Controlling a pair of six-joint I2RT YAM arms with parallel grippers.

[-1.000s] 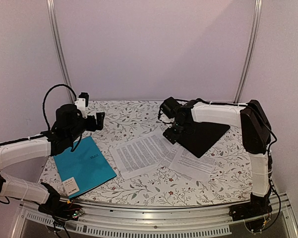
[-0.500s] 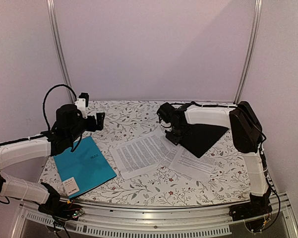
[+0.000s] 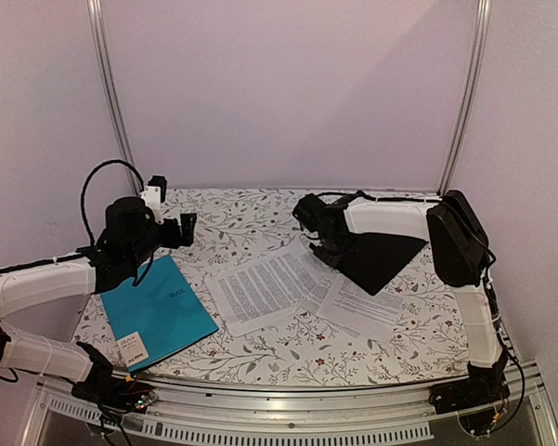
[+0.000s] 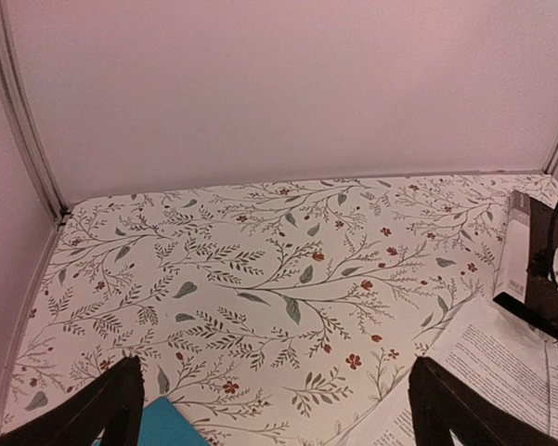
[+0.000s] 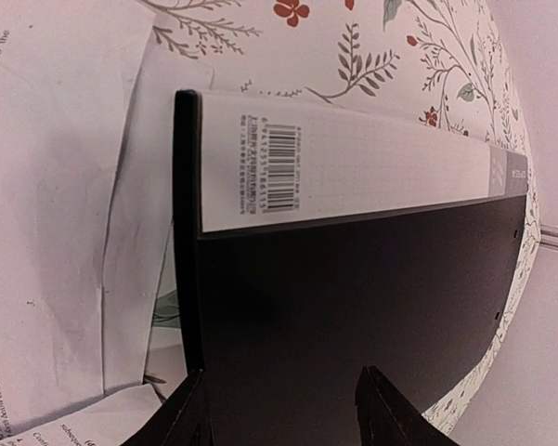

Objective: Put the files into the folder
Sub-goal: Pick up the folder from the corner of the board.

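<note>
Right gripper (image 5: 279,395): fingers (image 5: 193,409) spread apart, clamping nothing, poised over near-left corner of black folder (image 5: 353,279); one finger right at folder's edge, contact unclear. Folder closed, pale barcode label (image 5: 353,167) along spine, lying flat at right-rear of floral table (image 3: 260,209). Files (image 3: 265,286) loose on table, fanned just left of and in front of folder, some tucked under its edge. Left gripper (image 4: 283,409): fingers wide apart, empty, hovering above table near teal folder (image 3: 158,311).
</note>
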